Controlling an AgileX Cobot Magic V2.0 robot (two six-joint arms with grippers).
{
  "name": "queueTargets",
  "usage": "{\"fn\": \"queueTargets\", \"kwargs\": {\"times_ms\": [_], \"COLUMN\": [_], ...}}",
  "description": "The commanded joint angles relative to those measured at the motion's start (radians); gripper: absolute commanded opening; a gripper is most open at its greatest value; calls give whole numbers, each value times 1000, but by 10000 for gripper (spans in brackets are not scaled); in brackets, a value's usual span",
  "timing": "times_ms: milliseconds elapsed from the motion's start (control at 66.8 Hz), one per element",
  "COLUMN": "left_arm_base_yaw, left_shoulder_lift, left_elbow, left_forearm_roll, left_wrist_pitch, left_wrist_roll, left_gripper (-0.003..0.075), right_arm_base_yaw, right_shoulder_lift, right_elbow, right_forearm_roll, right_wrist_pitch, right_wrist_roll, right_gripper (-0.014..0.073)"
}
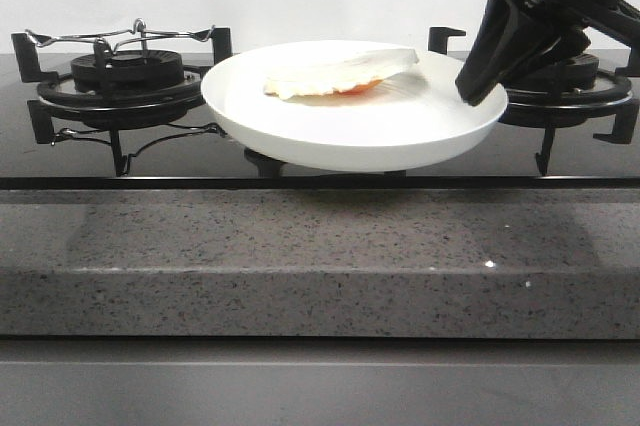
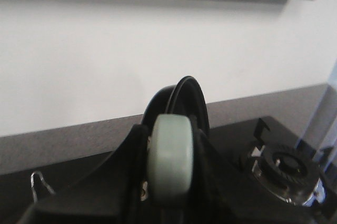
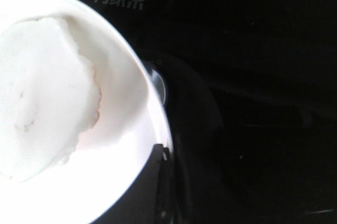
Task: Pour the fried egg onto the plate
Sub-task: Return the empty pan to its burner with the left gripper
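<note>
Landmark: plate [image 1: 350, 121], white, between two burners.

Left burner [image 1: 112, 74] just left of plate.

Left gripper [image 2: 171, 182]: closed on black pan [image 2: 192, 103] handle, pan edge-on, raised.

Fried egg [image 1: 335, 74] lies on plate, toward far side, folded, orange yolk edge showing.

Right gripper [image 1: 480, 81] clamps plate's right rim; plate lifted above cooktop [image 1: 200, 151], shadow underneath.

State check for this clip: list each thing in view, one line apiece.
fried egg: lying folded on the plate, yolk patch partly showing.
plate: held above the stove by its rim, roughly level.
right gripper: shut on the plate's rim.
left gripper: shut on a black pan handle.
left burner: unlit, bare.
</note>
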Motion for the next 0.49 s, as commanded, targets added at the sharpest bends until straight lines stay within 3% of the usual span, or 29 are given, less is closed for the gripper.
{"fn": "queueTargets", "kwargs": {"times_ms": [0, 269, 479], "left_arm_base_yaw": [80, 253, 302], "left_shoulder_lift": [6, 161, 284], "left_elbow": [-36, -36, -36], "left_forearm_roll": [-115, -238, -299], "left_wrist_pitch": [28, 187, 274], "left_wrist_roll": [-139, -370, -404], "left_gripper": [-20, -20, -20], "right_arm_base_yaw": [-2, -2, -2], "right_shoulder_lift": [-37, -37, -37], "right_elbow": [-28, -28, -28], "right_forearm_roll": [41, 41, 41], "right_wrist_pitch": [-35, -35, -35], "right_wrist_roll": [0, 0, 0], "right_gripper": [-67, -67, -67]}}
